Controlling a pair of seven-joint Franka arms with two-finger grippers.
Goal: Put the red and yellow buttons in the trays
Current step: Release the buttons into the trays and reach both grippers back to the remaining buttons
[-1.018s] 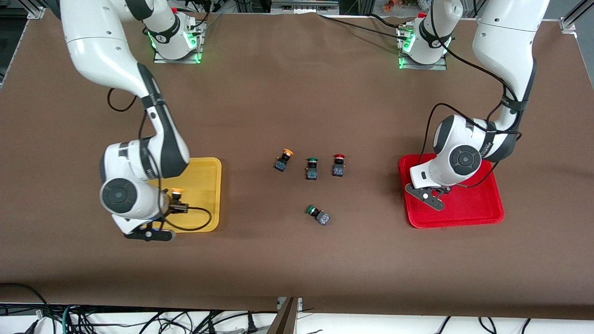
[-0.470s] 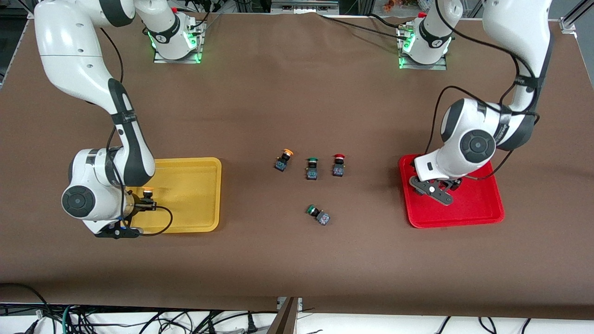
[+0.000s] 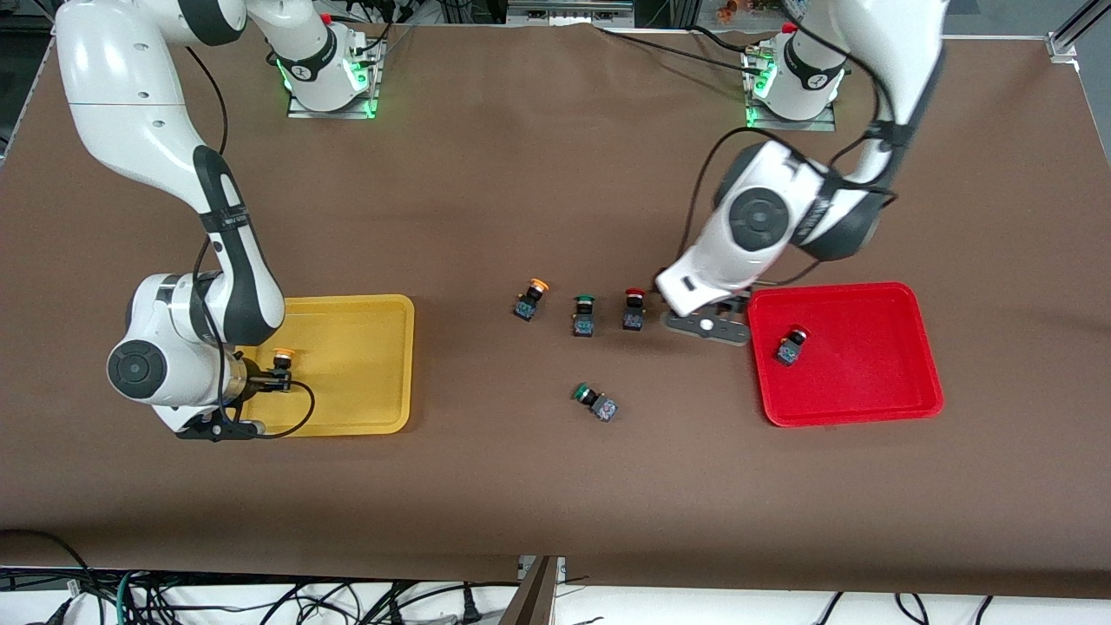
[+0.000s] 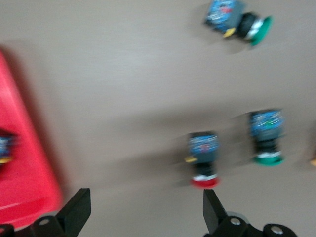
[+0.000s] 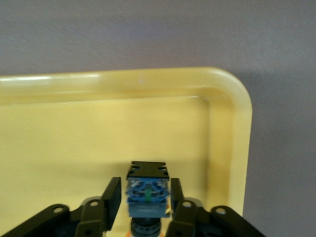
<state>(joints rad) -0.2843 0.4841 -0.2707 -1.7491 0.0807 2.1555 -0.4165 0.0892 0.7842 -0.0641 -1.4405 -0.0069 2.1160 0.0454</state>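
Observation:
My right gripper [image 3: 276, 375] is opening around a yellow-capped button [image 3: 281, 355] low over the yellow tray [image 3: 364, 408], near the tray's edge at the right arm's end. In the right wrist view the button [image 5: 147, 196] sits between the fingers [image 5: 112, 197]. My left gripper [image 3: 707, 326] is open and empty over the table, between a red-capped button [image 3: 633, 310] and the red tray [image 3: 903, 395]. A second red-capped button [image 3: 790, 345] lies in the red tray. Another yellow-capped button [image 3: 530, 298] stands on the table. The left wrist view shows the open gripper [image 4: 145, 217], the red-capped button [image 4: 203, 159] and the tray [image 4: 22, 168].
A green-capped button [image 3: 583, 314] stands between the yellow-capped and red-capped buttons on the table. Another green-capped button [image 3: 594, 402] lies on its side nearer the front camera. Both show in the left wrist view [image 4: 267, 134] [image 4: 238, 20].
My left gripper let go of a red-capped button in the red tray and swung out to beside the red-capped button on the table. My right gripper carried the yellow-capped button toward the right arm's end of the yellow tray.

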